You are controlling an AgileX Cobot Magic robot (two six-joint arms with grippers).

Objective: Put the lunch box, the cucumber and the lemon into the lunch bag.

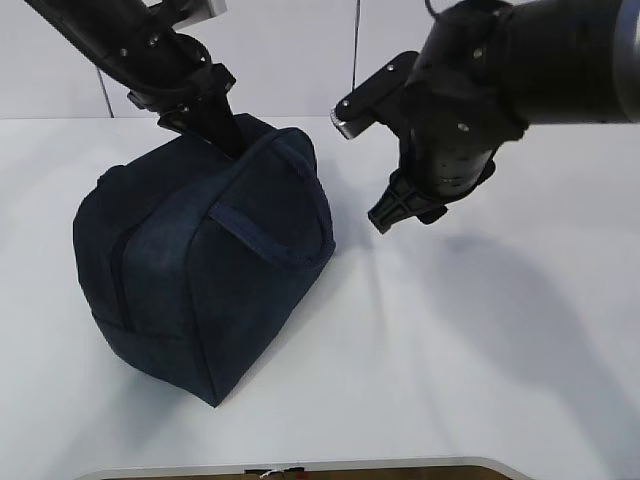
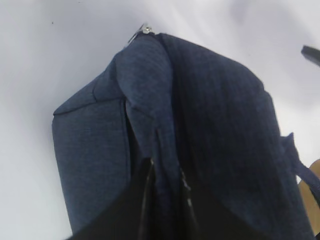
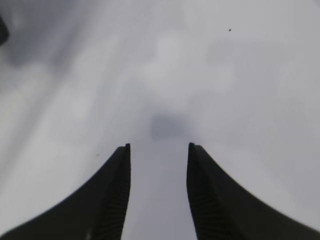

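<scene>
- White desk (image 1: 480, 380) bare around lunch bag (image 1: 200, 280); box, cucumber, lemon unseen, presumably packed.
- My left pincer (image 2: 165, 200) pinches bag fabric narrowly; right pincer (image 3: 157, 195) released, empty.

My lunch bag (image 1: 200, 270) is plain dark navy, its zipper pull (image 2: 145, 30) silver; the table (image 1: 480, 380) white; my jaws black.

Lunch bag (image 1: 200, 270) contents hidden, left pincer (image 2: 165, 175) tips buried in fabric, state unclear
</scene>
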